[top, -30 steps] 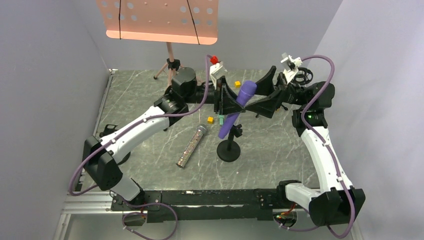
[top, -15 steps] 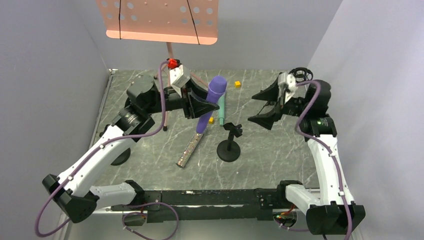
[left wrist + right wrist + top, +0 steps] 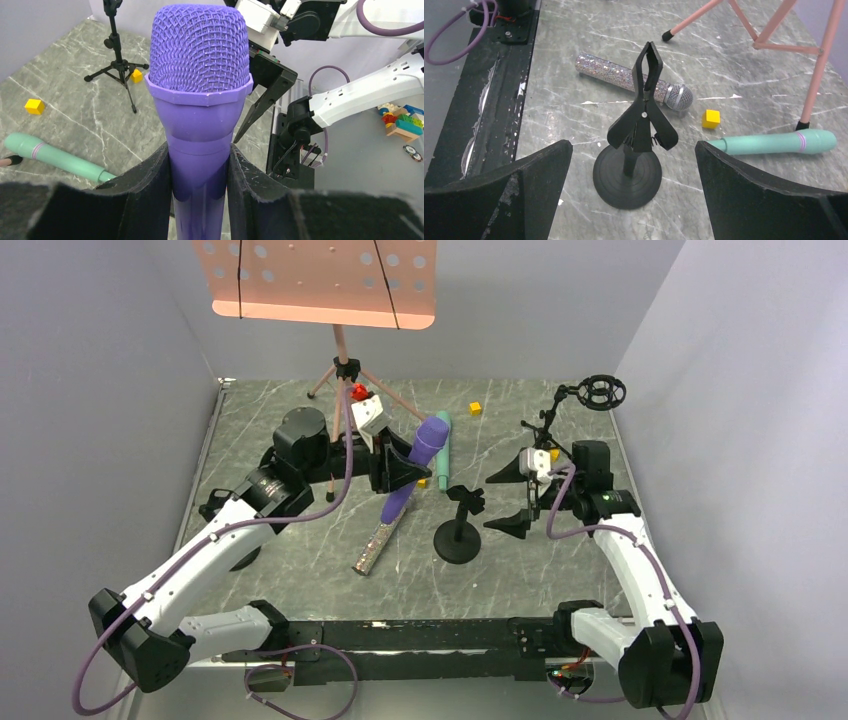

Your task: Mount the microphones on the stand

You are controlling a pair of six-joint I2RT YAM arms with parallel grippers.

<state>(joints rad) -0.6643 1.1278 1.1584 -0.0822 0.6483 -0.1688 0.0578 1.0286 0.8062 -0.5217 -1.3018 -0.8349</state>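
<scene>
My left gripper (image 3: 405,468) is shut on the purple microphone (image 3: 413,466), holding it tilted above the table, head up (image 3: 199,50). The small black clip stand (image 3: 459,530) stands on its round base mid-table, its spring clip empty (image 3: 642,107). My right gripper (image 3: 512,498) is open and empty just right of the stand, the stand between its fingers in the right wrist view. The glittery microphone (image 3: 375,540) lies flat left of the stand (image 3: 624,79). The teal microphone (image 3: 442,458) lies flat behind it (image 3: 781,142).
A pink music stand (image 3: 318,280) on tripod legs stands at the back. A black tripod stand with a ring mount (image 3: 598,392) is at the back right. Small yellow cubes (image 3: 476,408) lie on the marble table (image 3: 300,540). A black rail runs along the near edge.
My left gripper has moved the purple microphone left, away from the stand. My right arm has come down to just right of the stand.
</scene>
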